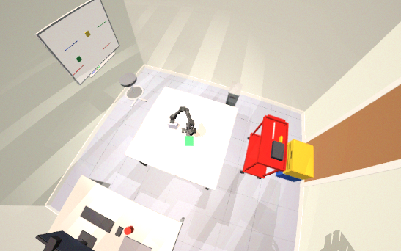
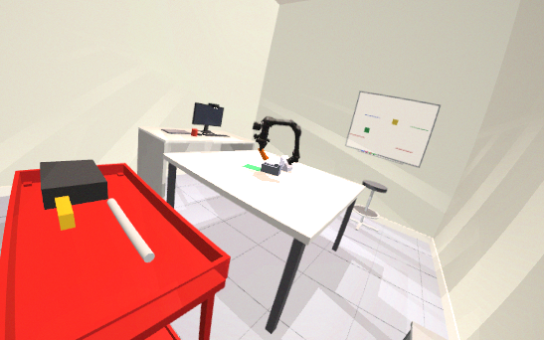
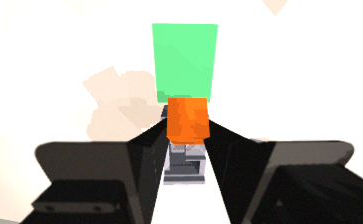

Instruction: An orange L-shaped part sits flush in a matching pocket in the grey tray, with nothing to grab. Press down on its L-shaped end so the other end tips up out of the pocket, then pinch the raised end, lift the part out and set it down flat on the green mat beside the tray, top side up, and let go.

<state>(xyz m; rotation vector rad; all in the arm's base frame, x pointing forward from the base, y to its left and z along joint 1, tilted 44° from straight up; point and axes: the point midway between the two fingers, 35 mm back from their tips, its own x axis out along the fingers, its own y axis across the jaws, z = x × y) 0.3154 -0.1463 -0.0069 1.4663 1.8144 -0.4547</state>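
The orange part (image 2: 264, 154) (image 3: 188, 119) is pinched by one end between the fingers of my gripper (image 1: 190, 131) (image 2: 261, 148) (image 3: 185, 122). It hangs tilted in the air, clear above the table, in the exterior view. The grey tray (image 2: 271, 170) (image 3: 184, 179) stands below it; in the wrist view the part and the fingers cover much of the tray, and an empty section of pocket shows. The green mat (image 1: 189, 141) (image 2: 251, 167) (image 3: 185, 60) lies flat beside the tray, beyond the part in the wrist view. The part's far end is hidden from the wrist camera.
The arm's pale base (image 1: 173, 125) (image 2: 285, 164) stands on the white table (image 1: 160, 154) (image 2: 307, 199), close to the tray. A red cart (image 1: 257, 147) (image 2: 103, 288) stands off to one side of the table, and a stool (image 1: 127, 79) (image 2: 374, 186) stands beyond it.
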